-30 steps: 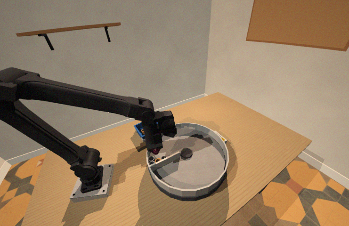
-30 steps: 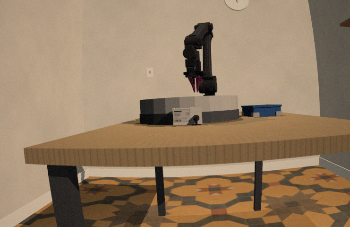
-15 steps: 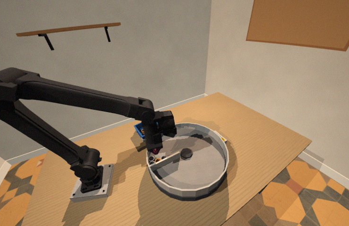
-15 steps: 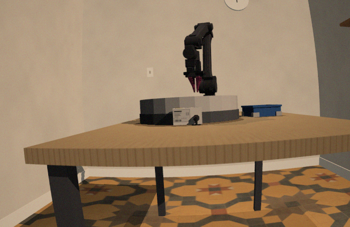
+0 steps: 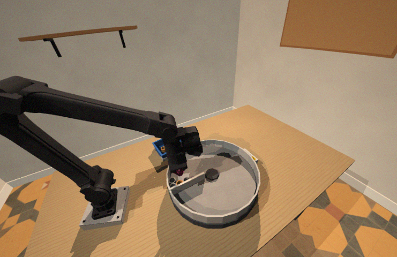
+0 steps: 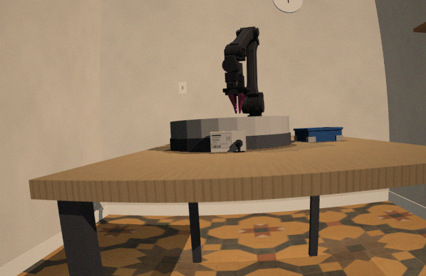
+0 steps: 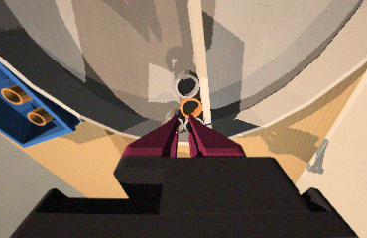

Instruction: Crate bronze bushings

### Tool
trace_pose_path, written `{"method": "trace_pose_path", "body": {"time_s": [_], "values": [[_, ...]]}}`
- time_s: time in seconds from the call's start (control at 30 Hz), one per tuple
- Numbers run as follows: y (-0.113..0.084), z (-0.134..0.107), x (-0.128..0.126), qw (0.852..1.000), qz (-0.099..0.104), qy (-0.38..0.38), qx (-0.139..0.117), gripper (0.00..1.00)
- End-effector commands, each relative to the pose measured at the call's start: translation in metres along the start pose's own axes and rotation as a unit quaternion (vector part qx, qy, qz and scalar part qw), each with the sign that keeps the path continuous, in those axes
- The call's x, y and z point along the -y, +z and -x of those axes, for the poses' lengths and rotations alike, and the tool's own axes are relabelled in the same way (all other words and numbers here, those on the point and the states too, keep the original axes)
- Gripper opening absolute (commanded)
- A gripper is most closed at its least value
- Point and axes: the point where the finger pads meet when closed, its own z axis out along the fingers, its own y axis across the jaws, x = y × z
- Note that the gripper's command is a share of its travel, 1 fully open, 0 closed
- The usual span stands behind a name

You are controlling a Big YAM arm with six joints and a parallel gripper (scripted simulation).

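The gripper (image 5: 179, 174) (image 6: 238, 112) (image 7: 183, 119) points down above the rail side of the turning table (image 5: 221, 219) (image 6: 229, 126) (image 7: 100, 131), its fingers nearly closed with a slim gap between the tips and nothing in their grasp. That narrow stance probably suits slipping among crowded parts, though it would have to widen before taking a bushing by its outside.

Just past the tips, in the wrist view, the remaining visible bronze bushing (image 5: 179, 180) (image 7: 193, 99) stands open end up on the turning table. It sits beside the divider (image 5: 190, 181) (image 7: 198, 59), with a steel bushing (image 5: 186, 179) (image 7: 178, 86) on the hub side and more steel toward the rim, partly hidden by the fingers. The divider likely gathers the parts here; it also leaves little finger room on its side. A grip there could catch steel too, so one careful approach — tips kept off the divider — seems wise.

Farther off to the side, the blue crate (image 5: 158, 151) (image 6: 323, 134) (image 7: 46, 139) holds two bronze bushings (image 7: 15, 95), so the job looks well along. Both the raised rim and the crate's edge call for a lift before crossing. Across the hub (image 5: 212, 174), the turning table offers broad open room; the small labelled box (image 5: 249, 154) (image 6: 227, 141) lies outside the far wall, away from that crossing.
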Motion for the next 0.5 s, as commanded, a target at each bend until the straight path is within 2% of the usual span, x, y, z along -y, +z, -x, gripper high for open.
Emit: {"method": "trace_pose_path", "body": {"time_s": [0.0, 0.47], "values": [[0.0176, -0.0022, 0.0038, 1.000, 0.001, -0.001, -0.008, 0.12], [0.0139, -0.0030, 0.0035, 1.000, 0.001, -0.001, -0.005, 0.12]]}}
